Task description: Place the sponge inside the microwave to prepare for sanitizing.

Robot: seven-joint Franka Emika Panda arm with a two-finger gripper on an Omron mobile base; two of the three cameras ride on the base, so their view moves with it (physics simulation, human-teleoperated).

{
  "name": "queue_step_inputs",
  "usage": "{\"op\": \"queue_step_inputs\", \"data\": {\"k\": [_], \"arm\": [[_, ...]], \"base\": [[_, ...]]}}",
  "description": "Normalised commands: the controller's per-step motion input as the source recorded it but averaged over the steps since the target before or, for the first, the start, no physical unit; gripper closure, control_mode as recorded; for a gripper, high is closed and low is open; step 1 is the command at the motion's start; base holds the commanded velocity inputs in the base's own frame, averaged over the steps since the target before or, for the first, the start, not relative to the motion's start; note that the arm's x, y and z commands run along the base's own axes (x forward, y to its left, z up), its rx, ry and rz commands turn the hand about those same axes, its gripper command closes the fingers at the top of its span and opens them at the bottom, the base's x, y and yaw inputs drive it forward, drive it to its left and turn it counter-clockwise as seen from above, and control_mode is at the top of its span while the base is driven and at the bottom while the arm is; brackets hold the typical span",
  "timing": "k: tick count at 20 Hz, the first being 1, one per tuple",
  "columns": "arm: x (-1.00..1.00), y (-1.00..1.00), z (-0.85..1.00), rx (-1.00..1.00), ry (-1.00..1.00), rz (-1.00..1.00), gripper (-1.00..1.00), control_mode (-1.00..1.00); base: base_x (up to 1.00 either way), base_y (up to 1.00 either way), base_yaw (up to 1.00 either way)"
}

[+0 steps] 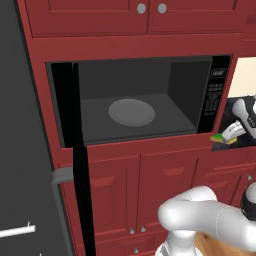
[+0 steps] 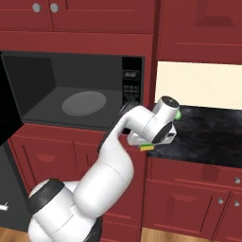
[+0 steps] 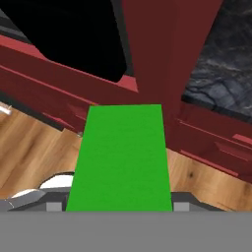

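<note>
One small flat sponge (image 3: 120, 157), bright green on its broad face with a yellow layer along one edge, sits clamped between the two fingers of the white arm's gripper (image 1: 226, 136), which are closed on it. In the left base view the sponge hangs just above the front edge of the dark speckled stone counter (image 1: 235, 146), to the right of the wide black built-in microwave (image 1: 135, 97) and a little below the level of its cavity floor. The right base view shows the same block under the hand, yellow edge (facing the camera) visible at the counter's front lip, just right of the microwave's black keypad strip (image 2: 132, 90). The microwave's large black door (image 1: 75, 150) stands swung fully open to the left, seen nearly edge-on, with its grey handle (image 1: 61, 200) low on the outer side. Inside, the round grey turntable (image 1: 131, 112) lies bare on the grey cavity floor, well apart from the sponge. Red panelled cabinets (image 1: 145, 192) surround the oven above and below. In the hand view the green face covers the middle, with wooden floor (image 3: 39, 147) behind it.
</note>
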Motion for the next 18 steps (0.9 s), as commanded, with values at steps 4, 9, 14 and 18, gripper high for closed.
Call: {"op": "queue_step_inputs", "data": {"k": [4, 9, 14, 18], "arm": [[-0.28, 0.52, 0.25, 0.0, 0.04, 0.0, 1.0, -1.0], [-0.28, 0.5, 0.22, 0.0, 0.04, 0.0, 1.0, -1.0], [-0.25, 0.49, 0.19, 0.0, 0.04, 0.0, 1.0, -1.0], [-0.12, 0.54, 0.16, 0.0, 0.04, 0.0, 1.0, -1.0]], "base": [[0.0, 0.0, 0.0], [0.0, 0.0, 0.0], [0.0, 0.0, 0.0], [0.0, 0.0, 0.0]]}}
